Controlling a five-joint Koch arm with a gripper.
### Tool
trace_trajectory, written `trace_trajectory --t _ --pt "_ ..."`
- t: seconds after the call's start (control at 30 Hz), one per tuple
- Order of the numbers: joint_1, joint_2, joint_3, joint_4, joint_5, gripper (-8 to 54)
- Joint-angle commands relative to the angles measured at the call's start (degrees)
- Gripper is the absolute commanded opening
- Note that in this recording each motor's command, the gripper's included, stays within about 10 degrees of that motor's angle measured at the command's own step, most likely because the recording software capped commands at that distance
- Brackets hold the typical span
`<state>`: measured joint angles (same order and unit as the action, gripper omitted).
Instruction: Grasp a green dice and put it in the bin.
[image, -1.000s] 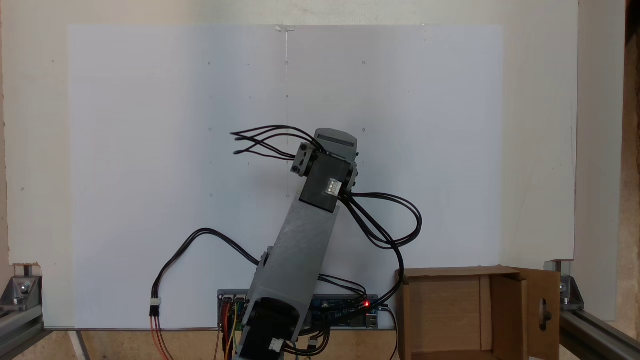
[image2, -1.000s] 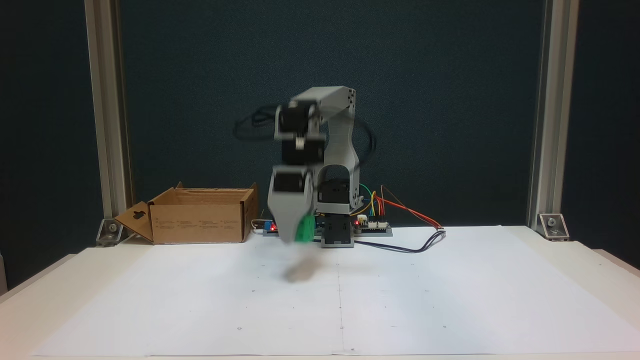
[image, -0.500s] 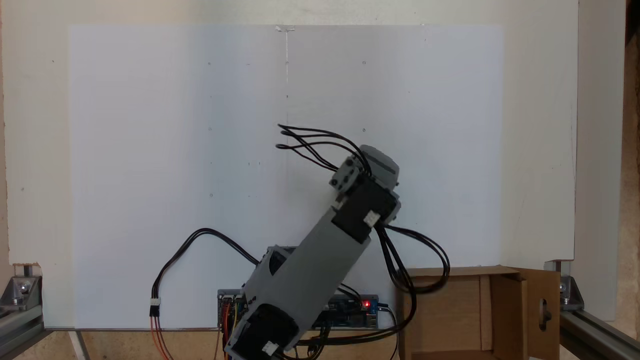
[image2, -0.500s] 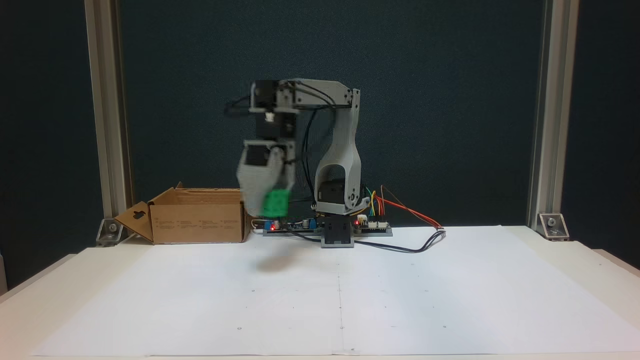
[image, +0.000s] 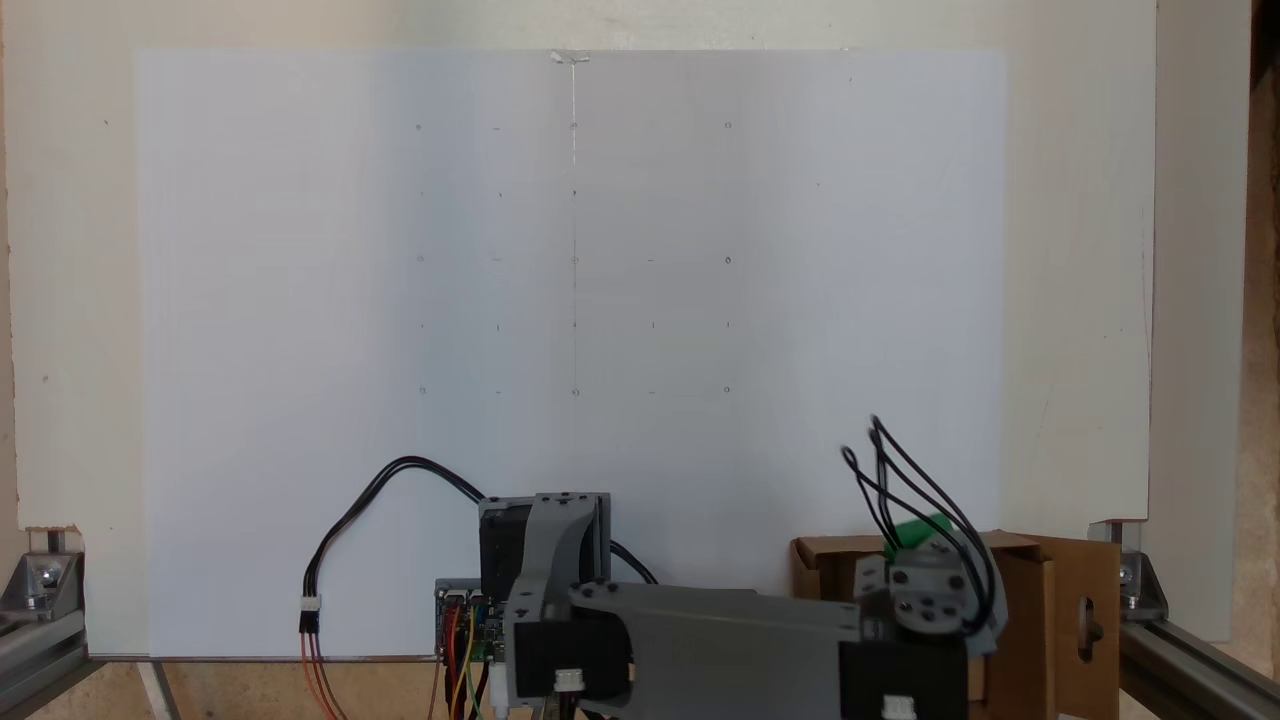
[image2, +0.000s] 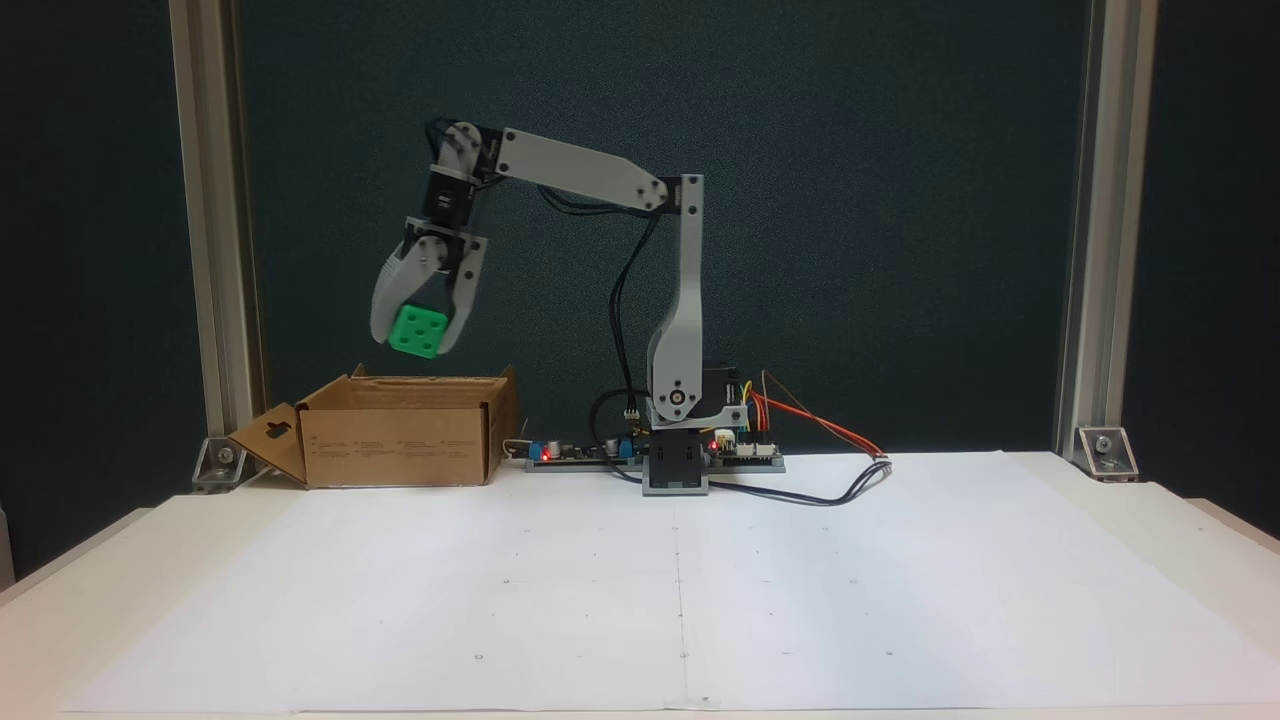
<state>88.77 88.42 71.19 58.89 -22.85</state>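
The green dice (image2: 419, 331) hangs in the air above the bin (image2: 400, 440), a brown cardboard box with upright flaps. My gripper (image2: 416, 335) is shut on the dice, one grey finger on each side, pointing down over the box's opening. A face with five pips looks toward the camera. From above, a corner of the green dice (image: 918, 530) peeks out past the wrist, over the bin (image: 1020, 610) at the lower right. The keyhole cutout flap (image: 1088, 625) stands on the box's right side there.
White paper (image2: 680, 580) covers the table. A control board (image2: 745, 450) with coloured wires sits by the arm's base (image2: 678, 470). Aluminium posts (image2: 215, 250) stand at both back corners, one just beside the bin. Black cables (image: 400, 480) loop on the paper.
The arm has swung from the middle of the paper over to the bin and risen, carrying the dice with it. The dice now hangs above the box's opening.
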Motion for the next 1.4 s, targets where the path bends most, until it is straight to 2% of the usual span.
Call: trace_trajectory --t 0.0,0.27,0.43,0.6,0.63,0.67,0.77,0.93,1.07,1.17,1.37 --pt "4.6 -2.2 -5.3 -0.4 -4.8 11.5" --pt "15.7 -12.2 -6.9 -1.2 -9.7 11.5" --pt "16.9 -19.0 -6.9 -2.5 -10.1 11.5" --pt "17.0 -21.5 -6.9 -6.7 -10.0 11.6" --pt "17.0 -22.1 -6.9 -7.3 -9.9 25.0" --pt "17.1 -22.4 -6.9 -8.1 -9.8 32.1" --pt "17.1 -23.1 -6.9 -11.7 -8.0 41.7" --pt "15.7 -22.9 -7.0 -25.0 -0.6 41.7" --pt "12.0 -16.6 -9.6 -29.3 6.4 41.7" --pt "1.7 -6.5 -9.7 -29.7 11.2 41.7" --pt "-15.1 2.6 -9.6 -29.0 11.8 41.8"
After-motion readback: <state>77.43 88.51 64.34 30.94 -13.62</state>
